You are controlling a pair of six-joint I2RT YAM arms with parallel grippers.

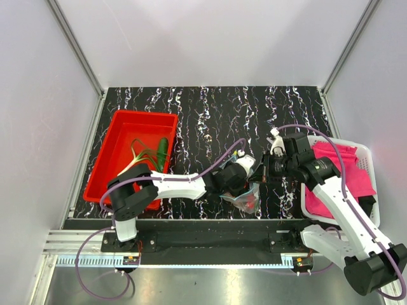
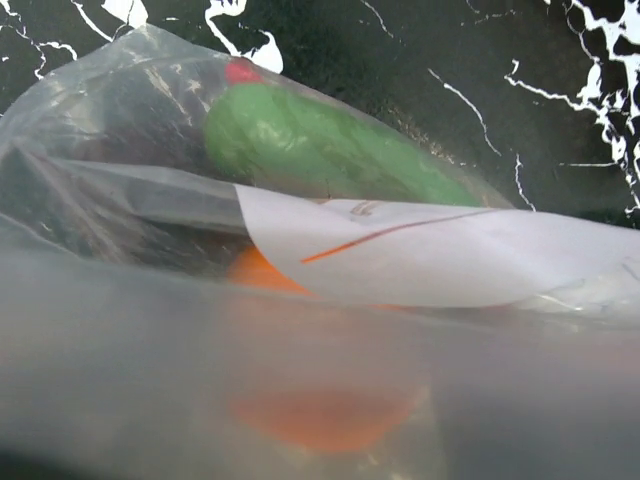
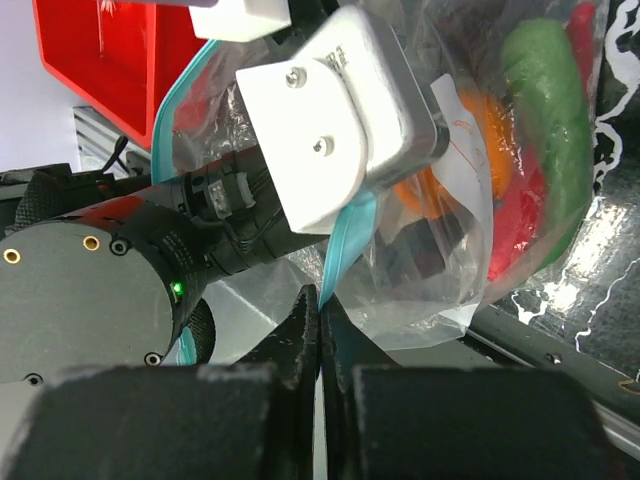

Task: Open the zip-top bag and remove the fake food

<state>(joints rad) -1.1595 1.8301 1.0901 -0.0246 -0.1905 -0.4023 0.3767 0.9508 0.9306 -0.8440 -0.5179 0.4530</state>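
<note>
White walls box in a black marbled table, with open marble running to the back. A red tray sits left and a basket sits right. The bag, with the food inside, lies by the front edge between them. The right gripper pinches its zip strip. The left gripper reaches in through its mouth with fingers hidden, so its grip cannot be told.

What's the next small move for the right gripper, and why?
Probably ease the right gripper slowly away from the left gripper to keep the mouth open. Its jaws look pinched on the teal strip of the bag, the left gripper reaches in through the bag's open mouth, and the food is inside.
</note>
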